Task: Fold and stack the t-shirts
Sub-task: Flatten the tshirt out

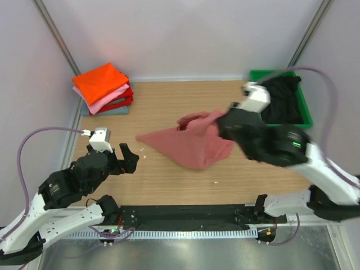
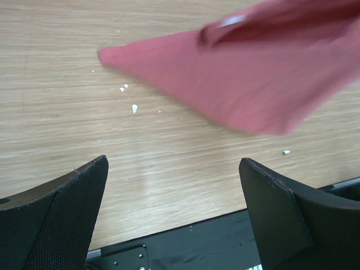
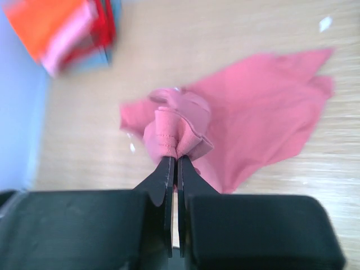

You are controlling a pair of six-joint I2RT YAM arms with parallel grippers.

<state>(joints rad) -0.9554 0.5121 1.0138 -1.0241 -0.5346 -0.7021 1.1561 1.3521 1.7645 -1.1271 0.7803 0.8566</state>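
Got right end effector (image 3: 174, 163) clamped on a bunched edge of the salmon shirt (image 1: 191, 143), crumpled at middle of tabletop (image 1: 169, 180). Left end effector (image 2: 173, 163) jaws wide apart, empty, toward near-left corner. Suggest lifting slowly to let cloth hang, then grabbing the pointed left corner with the left and pulling flat. Light wood grain, white crumbs (image 2: 134, 108). Stack (image 1: 104, 87) at far-left corner, bin (image 1: 305, 109) with black shirt (image 1: 281, 98) far-right. Pale walls (image 1: 185, 34) around.

Left gripper (image 2: 173, 169): jaws spread wide, arm folded low by base. Right gripper (image 3: 175, 160): clamped on shirt (image 3: 264, 112), arm extended forward.
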